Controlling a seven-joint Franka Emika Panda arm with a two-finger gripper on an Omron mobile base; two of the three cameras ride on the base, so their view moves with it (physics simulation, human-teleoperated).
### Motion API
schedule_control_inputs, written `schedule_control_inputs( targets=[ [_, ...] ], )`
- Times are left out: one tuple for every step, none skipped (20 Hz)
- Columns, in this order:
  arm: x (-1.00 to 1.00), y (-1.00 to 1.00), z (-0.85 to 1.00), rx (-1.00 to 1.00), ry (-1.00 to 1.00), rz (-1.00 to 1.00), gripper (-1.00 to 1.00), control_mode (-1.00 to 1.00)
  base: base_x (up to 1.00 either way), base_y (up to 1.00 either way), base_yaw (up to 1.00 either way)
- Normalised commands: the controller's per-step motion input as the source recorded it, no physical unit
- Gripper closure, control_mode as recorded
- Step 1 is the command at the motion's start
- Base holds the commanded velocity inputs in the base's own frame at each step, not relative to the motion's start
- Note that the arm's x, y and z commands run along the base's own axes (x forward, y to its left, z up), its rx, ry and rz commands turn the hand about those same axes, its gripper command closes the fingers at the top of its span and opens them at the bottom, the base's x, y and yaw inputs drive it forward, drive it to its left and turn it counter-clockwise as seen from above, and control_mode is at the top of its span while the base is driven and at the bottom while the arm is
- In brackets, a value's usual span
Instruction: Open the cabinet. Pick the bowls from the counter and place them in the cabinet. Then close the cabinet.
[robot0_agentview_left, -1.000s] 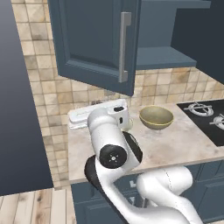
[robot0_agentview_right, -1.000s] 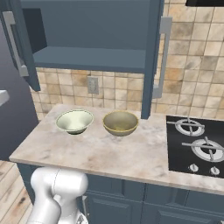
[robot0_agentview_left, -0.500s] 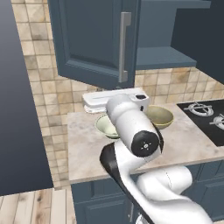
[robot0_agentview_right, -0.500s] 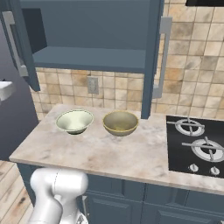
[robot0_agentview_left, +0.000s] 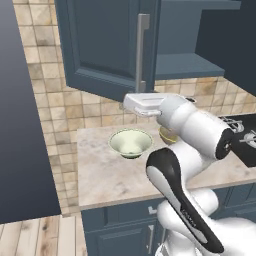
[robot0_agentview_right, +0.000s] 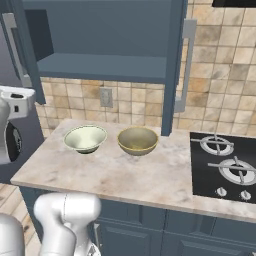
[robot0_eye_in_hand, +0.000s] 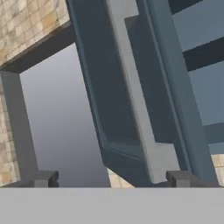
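The cabinet stands open, its shelf bare. Its left door is swung out, with the silver bar handle just above my white hand. In the hand view my gripper is open, fingertips wide apart. The handle runs up between them, nearer the right tip, and I cannot tell if it touches. On the counter sit two bowls side by side: a cream-green bowl and a mustard bowl. In the left base view the cream-green bowl shows, and my arm hides most of the mustard bowl.
The right cabinet door hangs open over the counter's right part, its handle facing the black stovetop. A tall dark panel stands left of the counter. Tiled wall with an outlet runs behind the bowls.
The jaws went from shut to wide open. My hand and arm swung right and slightly up, under the left door's handle. Bowls and doors stayed where they were.
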Motion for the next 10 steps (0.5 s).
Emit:
schedule_control_inputs(
  targets=[
    [0.00, -0.28, 0.15, 0.28, 0.00, 0.36, -1.00, -1.00, 0.00, 0.00, 0.00],
    [0.00, -0.29, 0.16, 0.30, 0.00, 0.36, -1.00, -1.00, 0.00, 0.00, 0.00],
    [0.00, -0.25, 0.19, 0.30, 0.00, 0.37, -1.00, -1.00, 0.00, 0.00, 0.00],
    [0.00, -0.27, 0.24, 0.22, 0.00, 0.35, -1.00, -1.00, 0.00, 0.00, 0.00],
    [0.09, -0.26, 0.25, 0.18, 0.00, 0.35, -1.00, -1.00, 0.00, 0.00, 0.00],
    [0.17, -0.27, 0.22, 0.18, 0.00, 0.34, -1.00, -1.00, 0.00, 0.00, 0.00],
    [0.19, -0.29, 0.24, 0.16, 0.01, 0.33, -1.00, -1.00, 0.00, 0.00, 0.00],
    [0.26, -0.26, 0.21, 0.14, 0.07, 0.30, -1.00, -1.00, 0.00, 0.00, 0.00],
    [0.24, -0.29, 0.29, 0.08, 0.09, 0.27, -1.00, -1.00, 0.00, 0.00, 0.00],
    [0.19, -0.21, 0.25, 0.05, 0.11, 0.20, -1.00, -1.00, 0.00, 0.00, 0.00]
  ],
)
